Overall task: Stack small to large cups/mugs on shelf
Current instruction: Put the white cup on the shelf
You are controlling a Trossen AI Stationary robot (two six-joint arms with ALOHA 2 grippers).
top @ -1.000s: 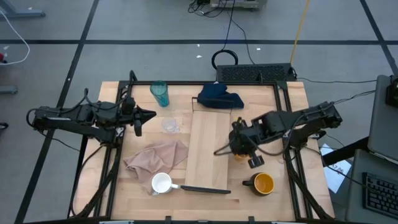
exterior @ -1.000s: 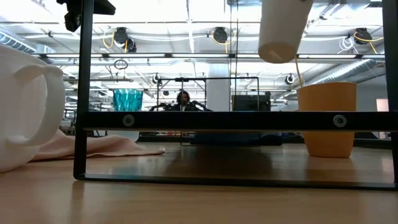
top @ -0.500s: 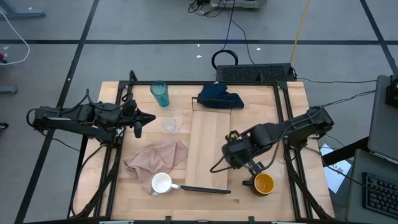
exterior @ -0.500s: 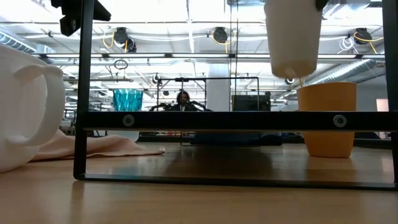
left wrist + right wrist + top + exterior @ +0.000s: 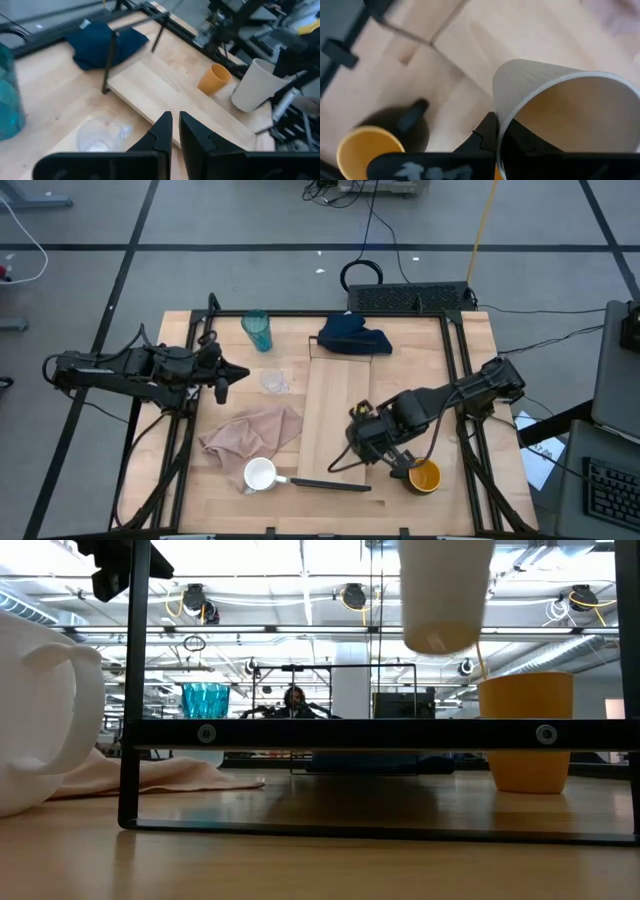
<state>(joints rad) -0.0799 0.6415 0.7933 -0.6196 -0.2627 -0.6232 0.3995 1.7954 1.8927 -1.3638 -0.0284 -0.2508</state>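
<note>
My right gripper (image 5: pixel 363 442) is shut on the beige cup (image 5: pixel 445 595) and holds it in the air above the near end of the pale wooden shelf (image 5: pixel 335 395). The cup also shows in the left wrist view (image 5: pixel 252 86). The small orange cup (image 5: pixel 215 79) stands upright by the shelf's right edge, hidden under my right arm in the high view. The dark yellow-lined mug (image 5: pixel 423 476) stands near front right. The white mug (image 5: pixel 260 475) is at the front left. The teal tumbler (image 5: pixel 257 330) and the tiny clear cup (image 5: pixel 274 382) stand at the back left. My left gripper (image 5: pixel 243 367) is shut and empty beside the clear cup. My right gripper holds the beige cup by its rim (image 5: pixel 498 112), one finger inside the cup and one outside on the wall. The cup hangs below the gripper, lifted clear, its base (image 5: pixel 440 640) down and slightly tilted.
A beige cloth (image 5: pixel 252 435) lies left of the shelf and a blue cloth (image 5: pixel 353 337) at the shelf's far end. The shelf's dark strip (image 5: pixel 330 483) is at its near end. Dark frame rails (image 5: pixel 135 690) run along the table's edges.
My right gripper has gone toward the table's near edge and a little left, carrying the beige cup from beside the orange cup to above the shelf's near end. The cup stays lifted clear.
</note>
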